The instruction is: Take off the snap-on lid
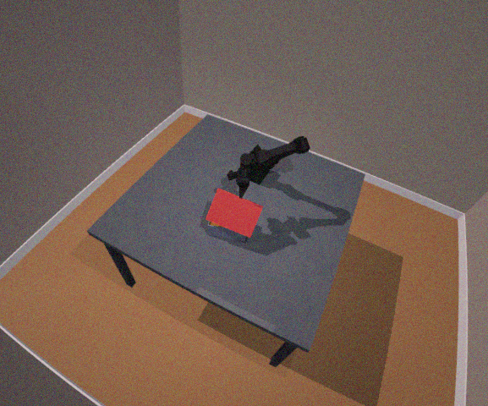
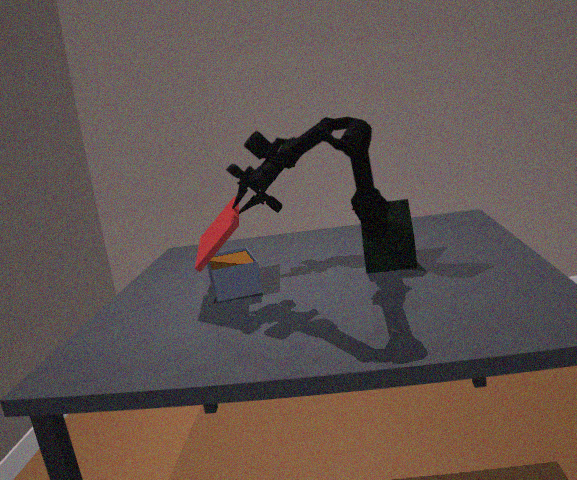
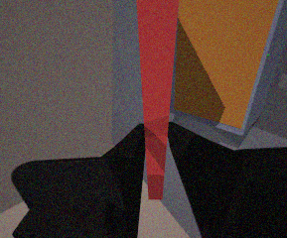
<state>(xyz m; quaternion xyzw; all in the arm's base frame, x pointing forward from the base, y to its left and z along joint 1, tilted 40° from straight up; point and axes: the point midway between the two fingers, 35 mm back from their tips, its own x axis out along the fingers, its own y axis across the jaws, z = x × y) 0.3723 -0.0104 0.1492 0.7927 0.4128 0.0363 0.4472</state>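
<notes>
The red lid [image 1: 234,213] [image 2: 217,235] [image 3: 158,59] is off the box and held in the air, steeply tilted, with its far edge pointing down. My gripper [image 1: 241,196] [image 2: 236,209] [image 3: 155,128] is shut on the lid's upper edge. The blue-grey storage box [image 2: 235,282] [image 3: 256,89] stands open on the table, its orange inside showing. In the exterior view the lid's lower end is beside and just above the box's left rim; whether they touch is hard to tell. In the top view the lid hides most of the box.
The grey table [image 1: 156,210] [image 2: 138,356] carries the box and the arm's dark base block [image 2: 389,237], which stands to the right of the box in the exterior view. Shadows of the arm and lid fall across the table top.
</notes>
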